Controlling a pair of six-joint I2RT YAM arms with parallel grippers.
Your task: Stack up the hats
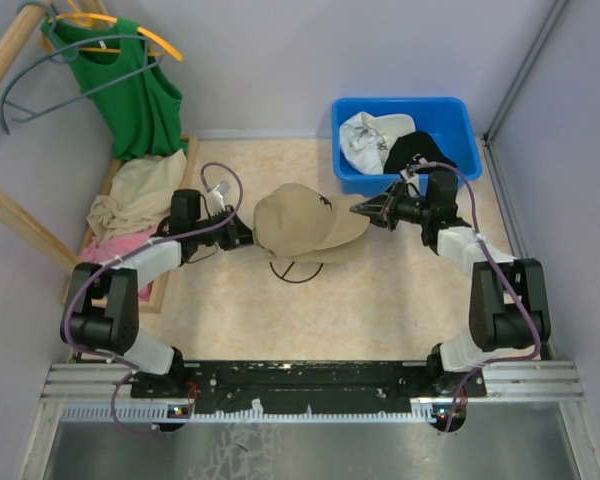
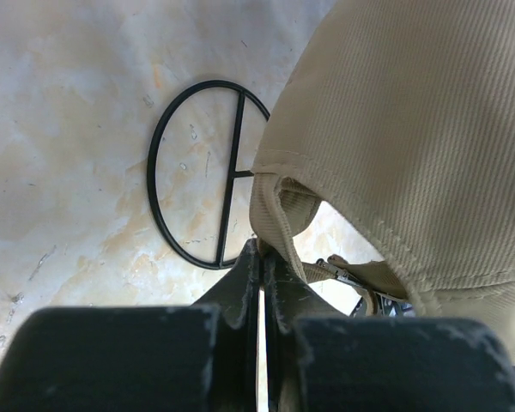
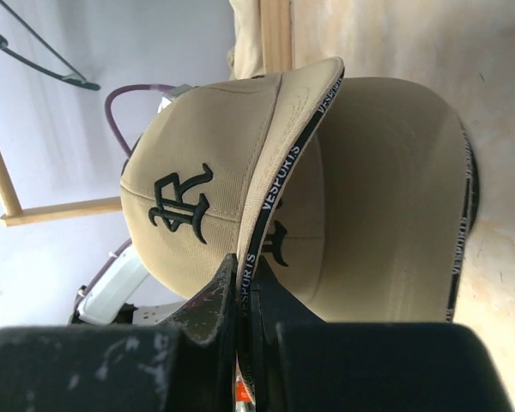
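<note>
1. The step now is putting one tan cloth cap [image 3: 210, 172] on top of the other tan cloth cap [image 3: 386, 197], which sits on the dark wire ball stand [image 2: 208, 176].
2. The right gripper [image 3: 245, 270] pinches the top cap's brim. The left gripper [image 2: 259, 257] is clenched on its back edge, I think.
3. Next, lower it snug with the brims lined up, then let go.
4. A white cloth cap [image 1: 365, 135] and a black cloth cap [image 1: 415, 150] lie in the blue plastic tub [image 1: 450, 112], behind and to the right of the stand.
5. Nothing blocks the way. A beige cloth [image 1: 135, 195] lies left of the stand.

both arms reach inward toward each other, forearms low; left gripper [image 1: 246, 238] and right gripper [image 1: 357, 210] each pinched tight on the upper tan cap [image 1: 290, 215].
</note>
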